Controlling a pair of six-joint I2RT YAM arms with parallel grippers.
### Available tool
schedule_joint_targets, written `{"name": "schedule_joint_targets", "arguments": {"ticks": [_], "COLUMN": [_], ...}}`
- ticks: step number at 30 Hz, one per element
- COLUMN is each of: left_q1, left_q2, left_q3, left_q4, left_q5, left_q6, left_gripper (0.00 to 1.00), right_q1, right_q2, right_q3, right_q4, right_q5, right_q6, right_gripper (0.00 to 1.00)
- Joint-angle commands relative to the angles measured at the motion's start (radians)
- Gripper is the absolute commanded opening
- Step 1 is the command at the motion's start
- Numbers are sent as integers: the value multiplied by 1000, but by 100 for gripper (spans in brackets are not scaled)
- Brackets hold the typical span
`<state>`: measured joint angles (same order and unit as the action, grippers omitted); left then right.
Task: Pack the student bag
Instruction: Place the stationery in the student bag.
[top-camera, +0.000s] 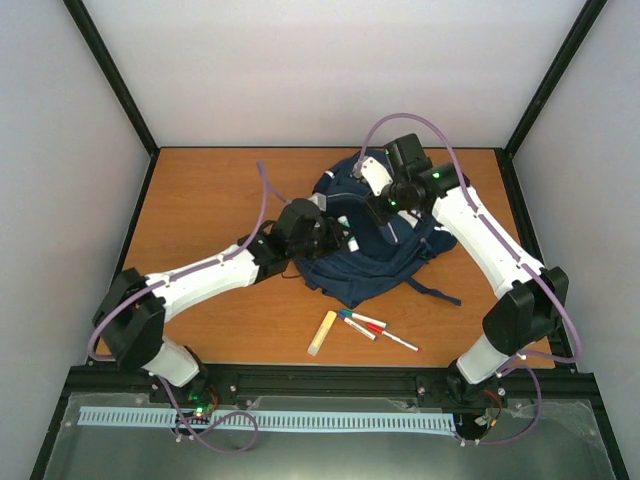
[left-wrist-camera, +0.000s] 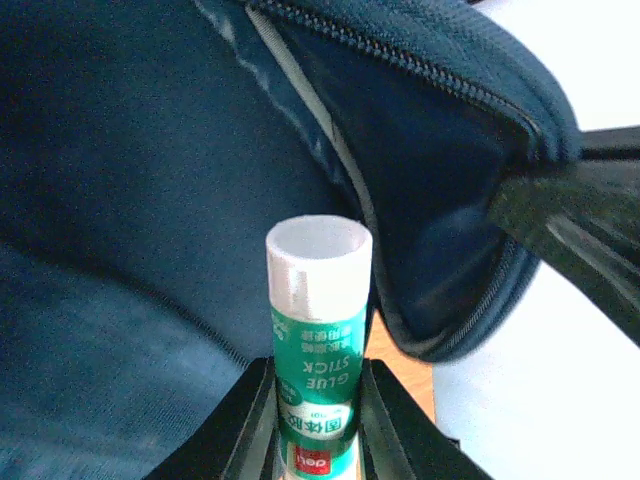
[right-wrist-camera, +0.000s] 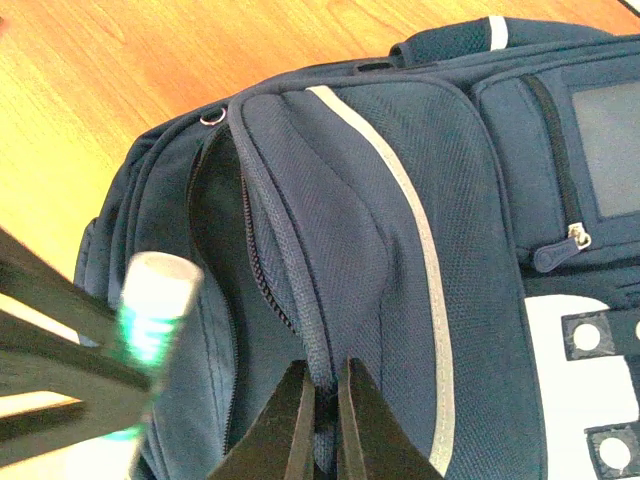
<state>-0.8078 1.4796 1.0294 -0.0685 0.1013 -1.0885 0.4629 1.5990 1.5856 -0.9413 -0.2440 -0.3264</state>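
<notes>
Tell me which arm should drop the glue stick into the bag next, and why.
Left. The left claw grips the glue stick right at the student bag's open zipper mouth. The right claw is shut on the bag's flap, holding that opening apart.

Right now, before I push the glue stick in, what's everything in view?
student bag: one, navy with white stripes, table centre, zip open.
glue stick: one, green and white, at the bag's opening.
yellow stick: one, on the table, near side of the bag.
pens: three, white, coloured caps, beside the yellow stick.
table: one, orange wood.
left gripper: shut on the glue stick.
right gripper: shut on the bag's zip edge.
</notes>
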Motion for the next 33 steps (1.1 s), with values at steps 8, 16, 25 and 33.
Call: {"name": "schedule_joint_targets", "arguments": {"ticks": [8,16,25,33], "left_q1": [9,22,40,41], "left_q2": [286,352,422,315], "left_q3": [201,179,276,241], "left_q4": [149,287,194,101], "left_q5": [42,-74,-72,-28], "left_q6": [-201,-355,-355,-206], "left_gripper": [1,1,18,51], "right_q1": [3,3,1,-103], "right_q2": [-13,-67,-48,-142], "right_q3": [107,50,56,-106], "right_q4": [60,69,76,322], "right_q5": [-87,-92,-95,-187], "right_q6": [34,40,37,109], "right_gripper": [3,3,3,3]}}
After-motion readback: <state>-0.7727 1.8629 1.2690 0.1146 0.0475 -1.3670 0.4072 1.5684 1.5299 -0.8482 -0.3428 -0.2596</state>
